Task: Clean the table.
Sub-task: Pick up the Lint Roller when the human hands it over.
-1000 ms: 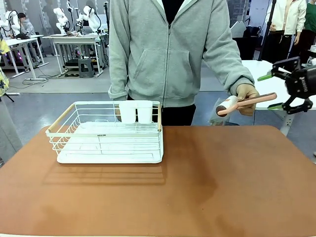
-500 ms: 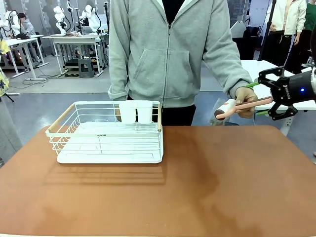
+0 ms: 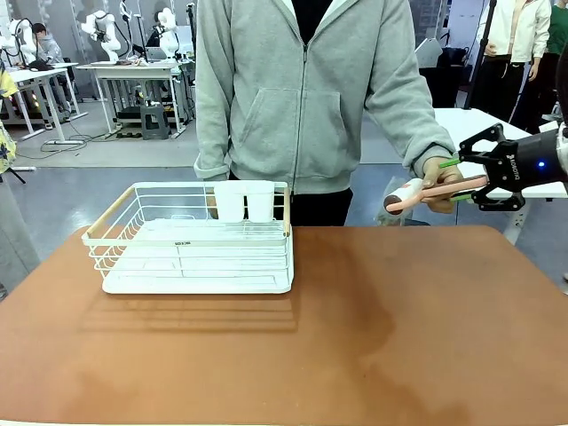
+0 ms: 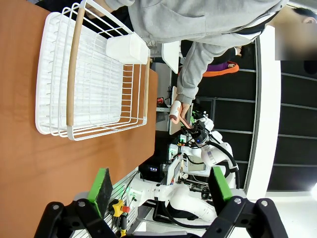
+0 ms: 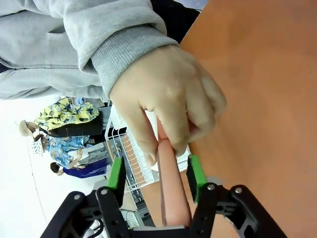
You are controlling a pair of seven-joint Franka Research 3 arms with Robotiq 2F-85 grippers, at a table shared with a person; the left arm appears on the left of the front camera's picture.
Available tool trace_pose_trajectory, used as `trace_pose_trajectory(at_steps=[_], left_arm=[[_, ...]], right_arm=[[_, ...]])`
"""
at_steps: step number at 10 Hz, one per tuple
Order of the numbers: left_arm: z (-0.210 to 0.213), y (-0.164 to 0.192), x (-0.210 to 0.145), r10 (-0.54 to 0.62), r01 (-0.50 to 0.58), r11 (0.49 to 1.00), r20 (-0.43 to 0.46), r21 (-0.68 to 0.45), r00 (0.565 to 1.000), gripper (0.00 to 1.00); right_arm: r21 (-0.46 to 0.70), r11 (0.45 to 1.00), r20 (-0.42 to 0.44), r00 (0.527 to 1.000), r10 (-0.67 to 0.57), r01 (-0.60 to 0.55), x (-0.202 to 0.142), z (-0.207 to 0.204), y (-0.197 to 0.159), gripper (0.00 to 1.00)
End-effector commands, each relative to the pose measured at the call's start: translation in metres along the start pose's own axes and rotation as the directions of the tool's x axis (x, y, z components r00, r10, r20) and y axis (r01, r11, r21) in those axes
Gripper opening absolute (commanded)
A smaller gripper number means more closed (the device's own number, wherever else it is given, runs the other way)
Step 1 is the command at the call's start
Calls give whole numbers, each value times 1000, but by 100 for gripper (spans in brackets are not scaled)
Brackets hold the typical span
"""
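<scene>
Across the reddish-brown table (image 3: 355, 337) stands a person whose hand (image 3: 439, 170) holds out a lint roller (image 3: 399, 196) by its pink handle. My right gripper (image 3: 453, 181) reaches in from the right, one green pad on each side of that handle. In the right wrist view the pink handle (image 5: 173, 198) runs between the pads of my right gripper (image 5: 154, 174): one pad is close against it and a gap shows at the other. The person's fingers (image 5: 168, 99) still pinch the handle. My left gripper (image 4: 161, 186) is open with nothing in it, looking along the table (image 4: 29, 148).
A white wire dish rack (image 3: 200, 244) with a wooden handle and two white cups (image 3: 244, 201) sits on the far left part of the table, and appears as the rack (image 4: 94, 74) in the left wrist view. White tables and other people stand behind.
My right gripper moved left onto the pink handle and its jaws narrowed around it. The person's hand and roller stayed about where they were. The rack stayed put.
</scene>
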State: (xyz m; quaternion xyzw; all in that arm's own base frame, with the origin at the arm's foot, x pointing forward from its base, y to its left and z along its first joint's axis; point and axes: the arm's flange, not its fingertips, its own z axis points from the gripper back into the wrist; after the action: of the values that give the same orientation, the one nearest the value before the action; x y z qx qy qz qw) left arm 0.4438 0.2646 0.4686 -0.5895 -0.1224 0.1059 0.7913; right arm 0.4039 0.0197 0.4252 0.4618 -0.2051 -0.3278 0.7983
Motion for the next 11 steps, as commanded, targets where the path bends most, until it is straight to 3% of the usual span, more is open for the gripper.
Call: trace_pose_trajectory(at_steps=[1,2,3,4,5,6,7,8,10,11], left_arm=[[3,1,-3,-10,10,1000,-8,3,1000,100],[3,1,-3,-10,10,1000,-8,3,1000,100],[3,1,-3,-10,10,1000,-8,3,1000,100],[3,1,-3,-10,10,1000,-8,3,1000,100],[3,1,-3,-10,10,1000,-8,3,1000,100],[3,1,-3,-10,10,1000,-8,3,1000,100],[3,1,-3,-10,10,1000,-8,3,1000,100],[3,1,-3,-10,10,1000,-8,3,1000,100],[3,1,-3,-10,10,1000,-8,3,1000,100],[3,1,-3,-10,10,1000,-8,3,1000,100]], right_arm=[[10,1000,-1,1000,23,-23,-29,22,-30,45],[7,1000,-5,1000,20,-20,-27,22,-31,23],[3,1000,-9,1000,19,-19,-25,22,-32,45],[3,1000,-11,1000,18,-18,-23,22,-33,4],[4,1000,-10,1000,18,-18,-23,23,-33,26],[0,1000,-11,1000,17,-17,-22,23,-33,0],[0,1000,-11,1000,20,-20,-22,24,-33,7],[3,1000,-9,1000,21,-21,-22,25,-32,0],[12,1000,3,1000,23,-23,-20,25,-32,0],[-5,1000,2,1000,1,-1,6,1,-8,0]])
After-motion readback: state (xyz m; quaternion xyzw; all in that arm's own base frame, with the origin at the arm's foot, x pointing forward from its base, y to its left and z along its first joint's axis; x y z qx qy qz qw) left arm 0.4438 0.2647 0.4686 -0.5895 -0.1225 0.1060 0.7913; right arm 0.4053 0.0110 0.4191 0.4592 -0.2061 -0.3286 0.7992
